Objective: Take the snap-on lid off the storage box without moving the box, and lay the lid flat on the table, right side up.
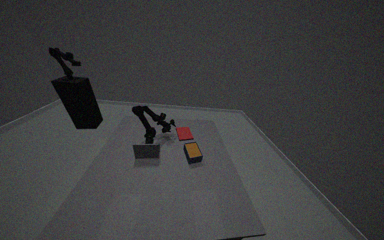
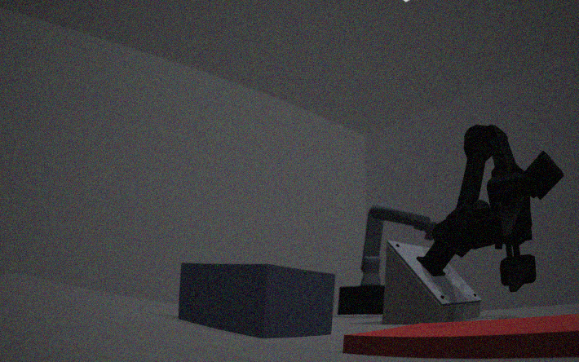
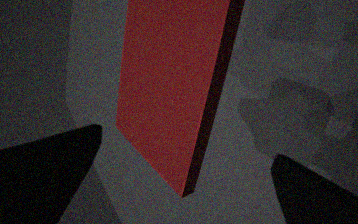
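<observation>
One risk left, by my read: the tool [image 1: 171, 123] hangs low just beside the red lid [image 1: 184, 133], so a careless swing of the arm could clip its near edge and slide it, or bump the open box [image 1: 193, 152] nearby. Lid lies flat on the tabletop [image 1: 255, 181], apart from the box. Tool fingers are spread wide, holding nothing and touching nothing.
</observation>
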{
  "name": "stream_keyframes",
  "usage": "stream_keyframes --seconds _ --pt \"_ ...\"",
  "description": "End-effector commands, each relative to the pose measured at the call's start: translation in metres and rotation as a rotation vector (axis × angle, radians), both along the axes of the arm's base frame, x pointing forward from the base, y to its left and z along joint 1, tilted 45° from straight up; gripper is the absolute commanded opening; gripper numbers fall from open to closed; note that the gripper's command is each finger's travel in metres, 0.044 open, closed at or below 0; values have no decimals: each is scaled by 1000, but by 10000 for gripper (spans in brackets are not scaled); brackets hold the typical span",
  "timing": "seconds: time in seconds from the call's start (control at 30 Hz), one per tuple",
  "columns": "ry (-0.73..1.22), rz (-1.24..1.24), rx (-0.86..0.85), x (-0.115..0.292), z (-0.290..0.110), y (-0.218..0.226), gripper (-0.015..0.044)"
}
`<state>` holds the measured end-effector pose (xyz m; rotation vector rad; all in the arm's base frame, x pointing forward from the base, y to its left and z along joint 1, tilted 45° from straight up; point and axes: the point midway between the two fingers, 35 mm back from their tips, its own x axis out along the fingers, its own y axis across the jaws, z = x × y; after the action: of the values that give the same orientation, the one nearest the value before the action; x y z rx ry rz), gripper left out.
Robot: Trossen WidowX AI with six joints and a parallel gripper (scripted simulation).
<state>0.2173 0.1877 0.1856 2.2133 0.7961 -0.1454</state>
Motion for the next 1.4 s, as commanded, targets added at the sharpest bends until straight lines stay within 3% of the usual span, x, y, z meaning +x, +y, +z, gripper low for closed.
stream_keyframes --seconds 0.0,0.9,1.37 --pt "-3 3 0 -3 7 -5 440" --pt "-4 3 -2 -25 40 -42 440" --pt "-3 3 -2 -23 35 -39 440"
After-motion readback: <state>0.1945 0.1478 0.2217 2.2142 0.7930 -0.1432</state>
